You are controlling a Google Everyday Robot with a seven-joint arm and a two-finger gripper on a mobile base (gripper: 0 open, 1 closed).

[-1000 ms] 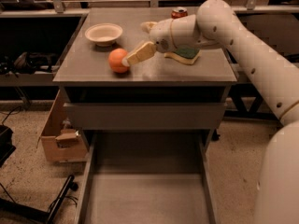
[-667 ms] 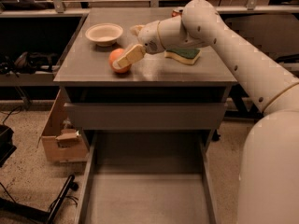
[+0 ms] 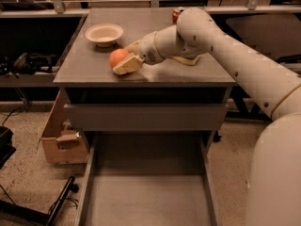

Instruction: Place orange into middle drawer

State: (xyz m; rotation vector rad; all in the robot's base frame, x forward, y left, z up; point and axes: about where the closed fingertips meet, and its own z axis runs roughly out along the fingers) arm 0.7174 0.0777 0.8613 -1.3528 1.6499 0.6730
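Note:
The orange rests on the grey cabinet top, front left, just below the white bowl. My gripper reaches in from the right at the orange. It is open, with one pale finger in front of the fruit and the other behind it. The middle drawer is pulled out low in the view, showing a flat grey floor and thin side walls, with nothing in it.
A closed drawer front sits above the open drawer. A red soda can stands at the back behind my arm. A pale flat item lies under the arm. A cardboard box stands on the floor at left.
My gripper has moved left across the cabinet top and now straddles the orange. The orange has stayed in about the same place.

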